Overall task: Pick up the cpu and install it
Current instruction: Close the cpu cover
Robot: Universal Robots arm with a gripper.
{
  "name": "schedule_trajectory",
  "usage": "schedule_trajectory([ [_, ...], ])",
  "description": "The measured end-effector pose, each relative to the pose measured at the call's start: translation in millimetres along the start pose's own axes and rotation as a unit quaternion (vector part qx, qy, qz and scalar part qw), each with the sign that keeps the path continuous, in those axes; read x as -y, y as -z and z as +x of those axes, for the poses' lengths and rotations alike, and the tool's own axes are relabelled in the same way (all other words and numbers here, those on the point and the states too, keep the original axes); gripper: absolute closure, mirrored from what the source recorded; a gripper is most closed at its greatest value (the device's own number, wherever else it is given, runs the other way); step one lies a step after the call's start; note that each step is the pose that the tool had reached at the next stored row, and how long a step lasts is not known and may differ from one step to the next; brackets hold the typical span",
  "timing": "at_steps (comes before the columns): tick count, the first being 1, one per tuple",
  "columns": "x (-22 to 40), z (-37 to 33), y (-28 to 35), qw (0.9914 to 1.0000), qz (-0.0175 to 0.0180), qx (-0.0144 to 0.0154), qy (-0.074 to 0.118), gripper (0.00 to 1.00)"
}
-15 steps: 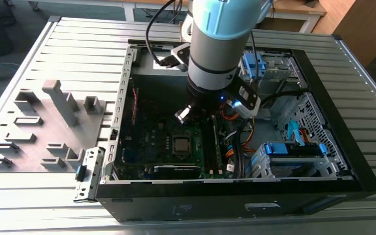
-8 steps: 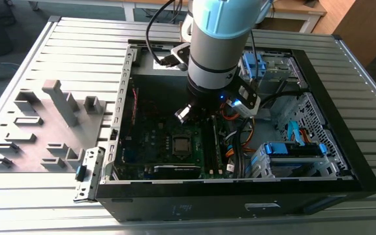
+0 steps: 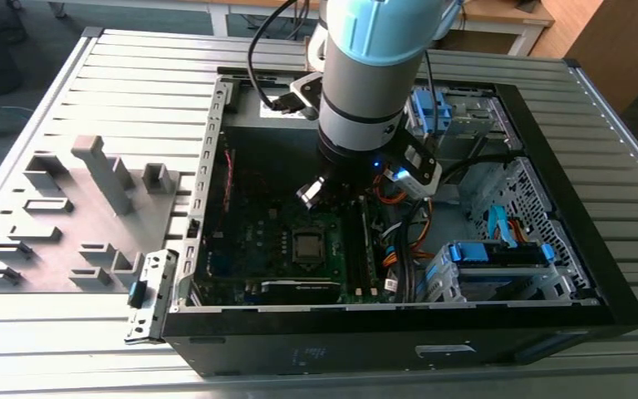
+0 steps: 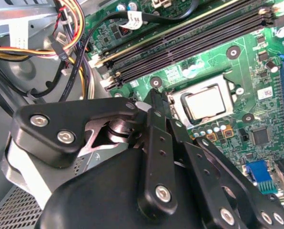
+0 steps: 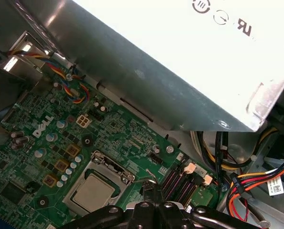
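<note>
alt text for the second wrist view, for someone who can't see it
A pale silvery cpu sits in its metal socket frame on a green circuit board, with the black tool in the foreground, its tip close to the socket. Long black memory slots run past the socket, and bundled coloured wires hang at the board's edge.
</note>
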State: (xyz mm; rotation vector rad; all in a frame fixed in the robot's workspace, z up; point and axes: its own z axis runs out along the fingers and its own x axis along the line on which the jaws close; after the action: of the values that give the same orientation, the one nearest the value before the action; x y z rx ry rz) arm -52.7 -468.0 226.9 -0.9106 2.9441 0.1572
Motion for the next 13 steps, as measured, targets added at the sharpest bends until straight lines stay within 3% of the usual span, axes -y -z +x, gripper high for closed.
schedule_trajectory([
  [13,-2.2,3.2,0.0,1.00000,0.0000,0.0000,0.000,0.89],
])
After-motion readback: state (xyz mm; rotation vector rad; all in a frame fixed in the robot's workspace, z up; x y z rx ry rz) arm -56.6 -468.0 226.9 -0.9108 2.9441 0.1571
